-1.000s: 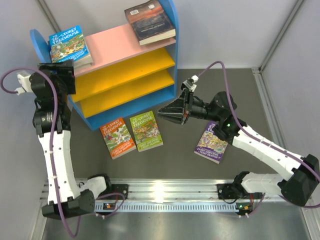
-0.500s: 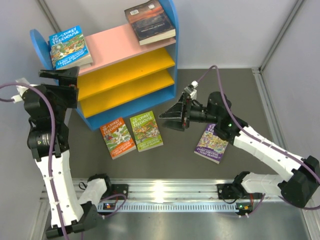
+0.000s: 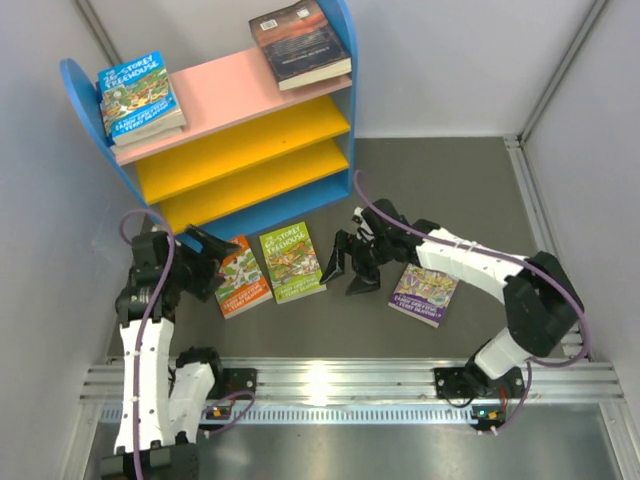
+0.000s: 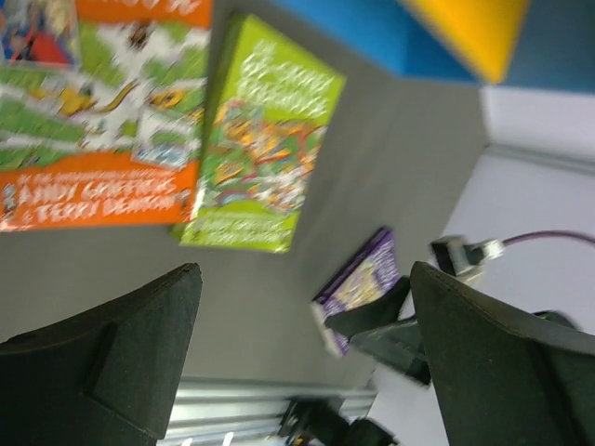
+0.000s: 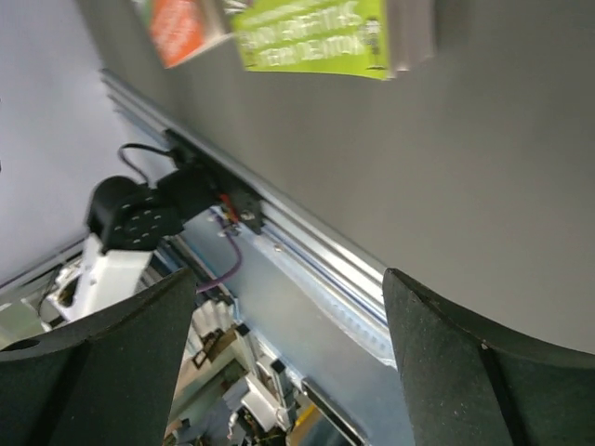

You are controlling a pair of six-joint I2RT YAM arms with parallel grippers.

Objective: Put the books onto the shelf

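With both claws spread empty, our left gripper (image 3: 215, 265) sits just left of the orange book (image 3: 238, 277) and our right gripper (image 3: 342, 280) just right of the green book (image 3: 291, 262), both books flat on the table (image 3: 450, 190), short sides toward the shelf (image 3: 220, 85).

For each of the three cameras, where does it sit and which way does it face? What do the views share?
Top view: above and behind the arms, looking down on shelf and table; both arms show, left claw and right claw open.
Left wrist: low over the table, facing right past the orange book and green book to the purple book; own fingers show.
Right wrist: low, facing the near rail; own fingers and the left arm's base show.
Both wrist views share the green and orange books.
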